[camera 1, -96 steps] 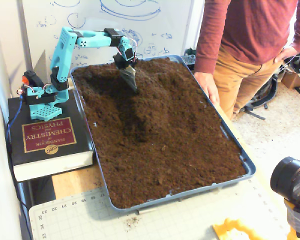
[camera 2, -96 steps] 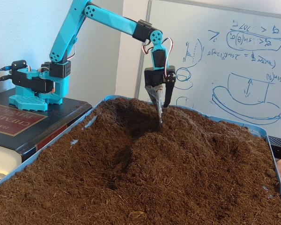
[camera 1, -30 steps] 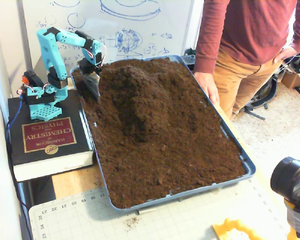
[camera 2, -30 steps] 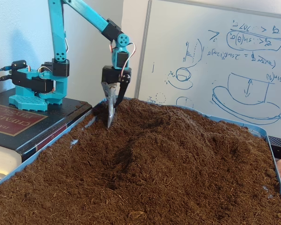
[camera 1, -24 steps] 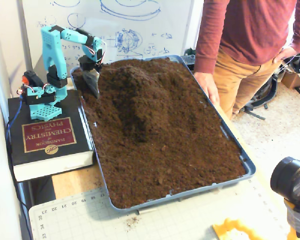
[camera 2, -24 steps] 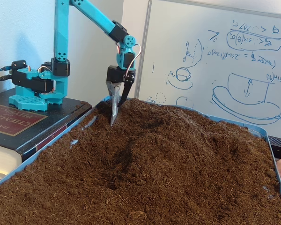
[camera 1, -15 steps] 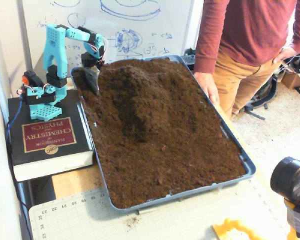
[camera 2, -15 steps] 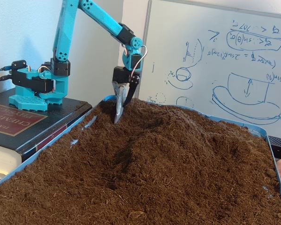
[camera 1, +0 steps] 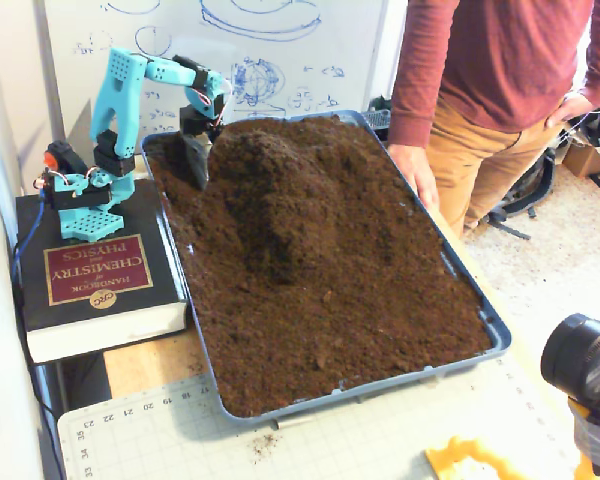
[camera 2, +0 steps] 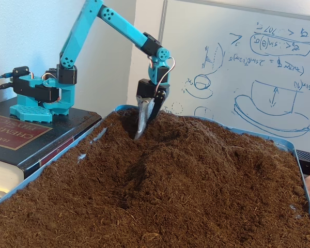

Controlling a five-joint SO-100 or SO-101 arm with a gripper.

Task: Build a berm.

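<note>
The berm (camera 1: 280, 195) is a raised ridge of loose dark brown soil running down the far-left half of the blue tray (camera 1: 500, 335). It also rises in the middle of the other fixed view (camera 2: 196, 150). My gripper (camera 1: 198, 168) points straight down at the tray's far-left corner, just left of the berm's far end. Its tips (camera 2: 139, 130) touch the soil in a hollow beside the mound. The jaws look closed together, and nothing shows between them.
My teal arm base (camera 1: 80, 195) stands on a thick black book (camera 1: 95, 285) left of the tray. A person's hand (camera 1: 415, 175) rests on the tray's right rim. A camera (camera 1: 585, 365), a cutting mat (camera 1: 280, 440) and a yellow part (camera 1: 470, 462) lie in front.
</note>
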